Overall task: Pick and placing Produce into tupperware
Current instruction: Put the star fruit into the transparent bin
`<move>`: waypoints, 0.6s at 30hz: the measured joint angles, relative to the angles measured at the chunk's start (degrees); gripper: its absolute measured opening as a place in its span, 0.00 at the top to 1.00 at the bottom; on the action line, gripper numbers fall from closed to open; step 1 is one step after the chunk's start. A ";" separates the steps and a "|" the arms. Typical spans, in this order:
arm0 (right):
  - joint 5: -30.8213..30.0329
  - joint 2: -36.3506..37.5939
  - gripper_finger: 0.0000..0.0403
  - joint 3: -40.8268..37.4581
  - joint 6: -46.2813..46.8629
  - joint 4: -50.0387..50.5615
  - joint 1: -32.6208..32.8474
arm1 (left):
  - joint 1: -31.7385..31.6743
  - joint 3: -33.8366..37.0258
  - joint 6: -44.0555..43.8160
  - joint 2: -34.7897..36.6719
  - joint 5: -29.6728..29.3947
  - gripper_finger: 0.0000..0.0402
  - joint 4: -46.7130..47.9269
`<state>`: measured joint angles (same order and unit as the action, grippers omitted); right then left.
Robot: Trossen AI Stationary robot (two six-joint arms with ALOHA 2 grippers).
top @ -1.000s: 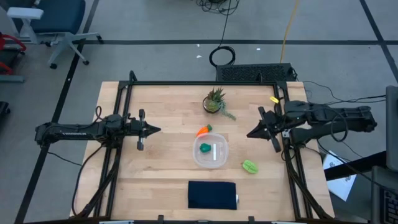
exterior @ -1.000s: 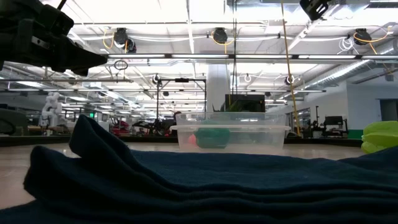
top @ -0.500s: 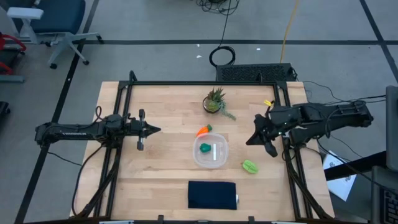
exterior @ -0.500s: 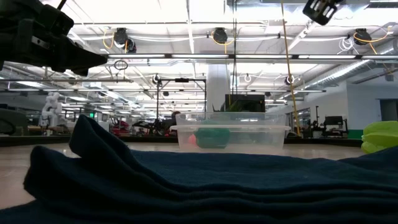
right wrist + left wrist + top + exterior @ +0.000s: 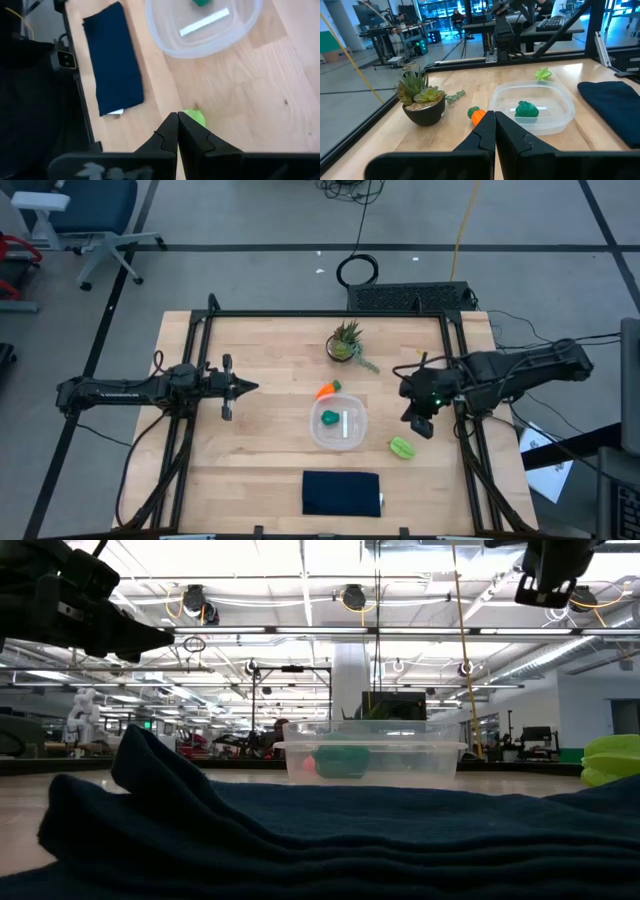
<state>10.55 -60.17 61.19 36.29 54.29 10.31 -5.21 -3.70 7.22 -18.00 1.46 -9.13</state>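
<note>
Two robot arms reach over a wooden table [image 5: 260, 360]. At its left edge the left gripper [image 5: 250, 388] waits, fingers pressed together. Mid-table, an orange carrot [image 5: 326, 390] lies beside a clear container [image 5: 338, 427] holding a dark green lump [image 5: 329, 418]. Near the right edge, the right gripper [image 5: 420, 423], fingers together, hovers above a yellow-green leaf piece [image 5: 402, 447].

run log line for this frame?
right gripper shut, above leaf piece | left gripper shut, idle | green lump in tupperware | carrot outside

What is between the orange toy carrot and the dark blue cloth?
The clear plastic tupperware, holding a dark green lump, lies between carrot and cloth in the high view.
</note>
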 joint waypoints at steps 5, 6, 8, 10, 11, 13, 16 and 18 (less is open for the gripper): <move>0.00 -1.66 1.00 0.00 3.43 0.34 0.13 | 0.00 0.00 0.00 0.00 -0.01 0.99 0.09; -0.02 -1.93 1.00 0.00 4.35 0.66 0.40 | 0.00 0.00 0.00 0.00 -0.01 0.99 0.12; -0.02 -2.48 1.00 0.00 6.42 1.68 1.15 | 0.00 0.00 0.00 0.02 -0.02 0.99 0.35; 0.00 -2.88 1.00 0.00 8.61 2.48 2.30 | 0.00 0.00 0.00 0.00 -0.03 0.99 0.46; 0.00 -3.10 1.00 0.00 9.80 3.00 2.94 | 0.00 0.00 0.00 0.02 -0.03 0.99 0.44; 0.17 -3.55 1.00 0.00 11.89 3.38 4.23 | 0.00 0.00 0.00 0.00 -0.03 0.99 0.46; 0.26 -4.08 1.00 0.00 14.20 3.30 6.00 | 0.00 0.00 0.00 0.01 -0.03 0.99 0.45; 0.24 -4.62 1.00 0.00 14.67 3.28 6.85 | 0.00 0.00 0.00 0.00 -0.03 0.99 0.44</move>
<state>10.79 -64.79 61.19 50.96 57.57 17.15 -5.21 -3.70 7.22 -18.00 1.43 -8.69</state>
